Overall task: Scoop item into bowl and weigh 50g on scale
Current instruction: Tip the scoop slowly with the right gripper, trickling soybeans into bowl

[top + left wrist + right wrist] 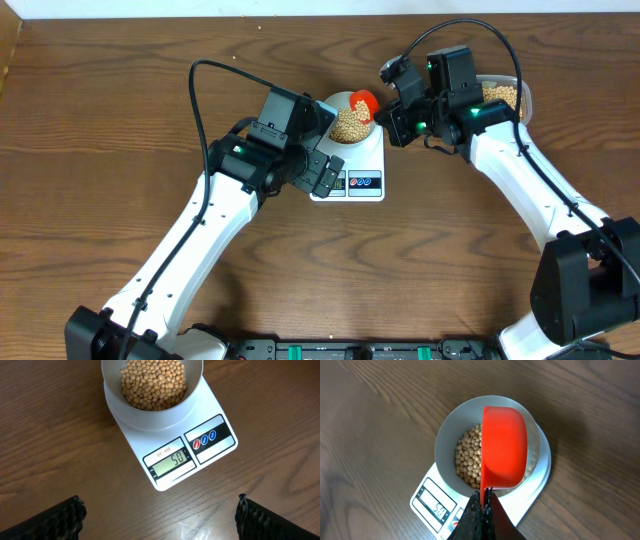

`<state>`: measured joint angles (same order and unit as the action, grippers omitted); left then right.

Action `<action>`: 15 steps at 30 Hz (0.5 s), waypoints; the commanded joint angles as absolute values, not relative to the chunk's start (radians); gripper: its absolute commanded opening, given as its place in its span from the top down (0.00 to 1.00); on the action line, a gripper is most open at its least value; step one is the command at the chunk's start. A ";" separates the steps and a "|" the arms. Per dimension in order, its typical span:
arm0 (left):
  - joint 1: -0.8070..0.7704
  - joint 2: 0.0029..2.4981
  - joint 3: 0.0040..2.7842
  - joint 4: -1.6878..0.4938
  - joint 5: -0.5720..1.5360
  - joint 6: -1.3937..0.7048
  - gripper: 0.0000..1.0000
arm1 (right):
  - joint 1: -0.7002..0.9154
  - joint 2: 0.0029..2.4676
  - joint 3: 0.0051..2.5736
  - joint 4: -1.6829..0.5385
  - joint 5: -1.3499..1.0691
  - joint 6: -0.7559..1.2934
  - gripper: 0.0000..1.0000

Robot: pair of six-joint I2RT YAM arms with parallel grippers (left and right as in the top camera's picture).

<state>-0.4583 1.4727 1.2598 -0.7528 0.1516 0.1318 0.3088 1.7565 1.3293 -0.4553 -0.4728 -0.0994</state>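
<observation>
Beans [152,382], small, round and tan, are heaped in the smooth white bowl [155,419], which is set on the rectangular white scale [142,442] toward the far edge of the desk [100,120]. Bare wood grain is seen toward the left and near edges. An orange scoop [505,445] is held tipped over the bowl, its handle clamped in the right end effector [484,497]. The left end effector [159,505] is spread wide, gripping nothing, near the scale's display [172,460]. A clear tub [505,95] of beans is partly hidden behind the right arm.
</observation>
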 commanded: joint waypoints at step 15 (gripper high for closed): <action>-0.455 1.479 1.261 -0.756 0.153 0.138 0.02 | 0.316 1.734 1.328 -0.457 -0.466 -0.156 0.99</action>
<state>-0.4583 1.4727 1.2598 -0.7528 0.1516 0.1318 0.3088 1.7565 1.3293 -0.4561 -0.4702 -0.1223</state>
